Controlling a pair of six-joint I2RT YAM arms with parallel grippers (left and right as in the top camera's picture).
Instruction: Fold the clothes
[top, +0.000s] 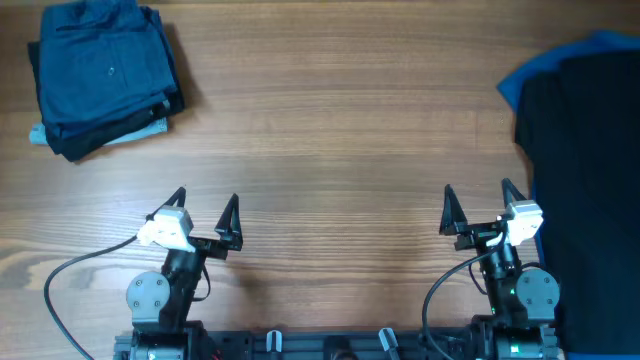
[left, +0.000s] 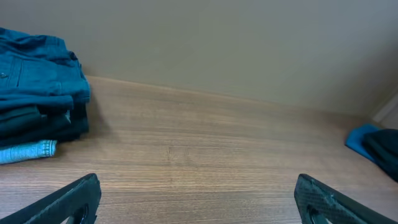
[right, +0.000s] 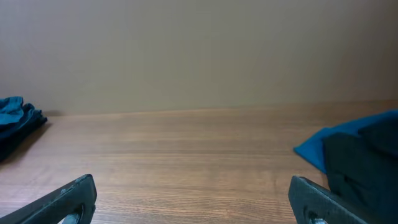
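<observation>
A pile of unfolded clothes lies at the table's right edge: a black T-shirt (top: 590, 130) on top of a bright blue one (top: 520, 82). Both also show at the right of the right wrist view, the black one (right: 367, 168) and the blue one (right: 314, 149). A stack of folded dark blue clothes (top: 100, 75) sits at the far left corner and shows in the left wrist view (left: 37, 93). My left gripper (top: 206, 215) is open and empty near the front edge. My right gripper (top: 478, 208) is open and empty, just left of the black shirt.
The wooden table (top: 330, 130) stretches between the stack and the pile. A light blue garment edge (top: 40, 135) sticks out under the folded stack. Cables run beside both arm bases at the front edge.
</observation>
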